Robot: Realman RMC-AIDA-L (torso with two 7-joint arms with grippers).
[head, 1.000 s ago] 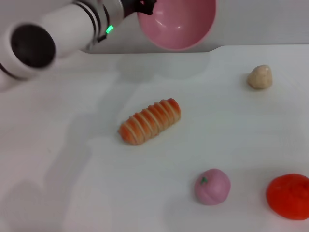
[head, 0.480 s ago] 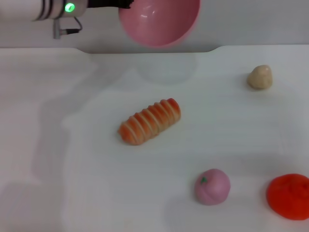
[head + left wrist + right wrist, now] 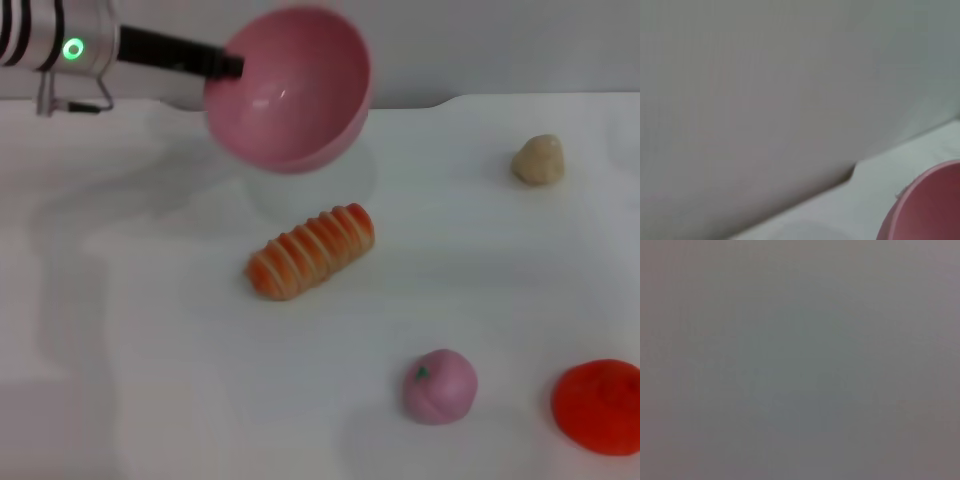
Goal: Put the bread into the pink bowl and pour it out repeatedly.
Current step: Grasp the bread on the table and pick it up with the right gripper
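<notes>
Nearest the robot on the white table [image 3: 150, 380] lie a small pink peach-like ball [image 3: 440, 386] and, at the right edge, an orange-red round fruit [image 3: 598, 406]. Farther in, near the middle, the bread [image 3: 311, 251] rests on the tabletop, striped side up, lying at a slant and touching nothing else. Beyond it and above the surface, the pink bowl [image 3: 290, 100] hangs in the air, tilted so its glossy inside faces the camera, its lower edge just past the loaf's far side. The left gripper [image 3: 228, 66] pinches the bowl's left rim with dark fingers [image 3: 180, 55]; the bread is well clear of them. A beige lump [image 3: 539, 159] sits far right. The right gripper is out of sight.
</notes>
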